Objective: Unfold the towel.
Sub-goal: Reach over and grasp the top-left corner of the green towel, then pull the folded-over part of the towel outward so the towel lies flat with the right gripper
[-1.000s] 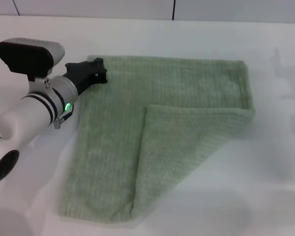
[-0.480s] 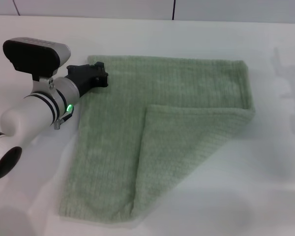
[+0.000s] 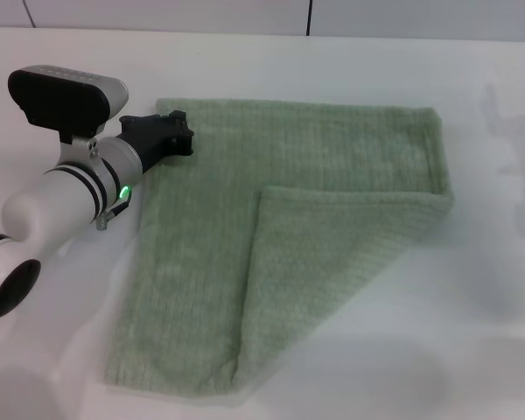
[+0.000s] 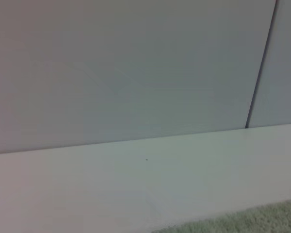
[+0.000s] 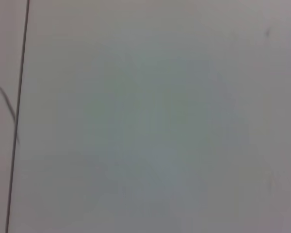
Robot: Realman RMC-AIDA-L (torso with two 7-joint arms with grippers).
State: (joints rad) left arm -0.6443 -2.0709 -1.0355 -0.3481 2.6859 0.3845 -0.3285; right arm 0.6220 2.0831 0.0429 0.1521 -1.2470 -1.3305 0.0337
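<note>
While the towel [image 3: 280, 254] lies flat on the white table [image 3: 472, 332] in our head view, one corner is folded over from 4 o'clock toward the centre. Our left gripper [image 3: 162, 136] sits at the cloth's 10 o'clock corner; we cannot tell how its fingers stand. We judge the flap needs pulling back outward next. Our left wrist view catches only a towel edge. Our right wrist view shows blank surface; the right gripper is unseen.

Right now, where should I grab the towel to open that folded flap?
Probably the flap's free corner near the middle of the towel, coming from above: the flap hinges along the diagonal fold at the right, so pulling toward the near right should open it. The left gripper is at the far-left corner.
</note>
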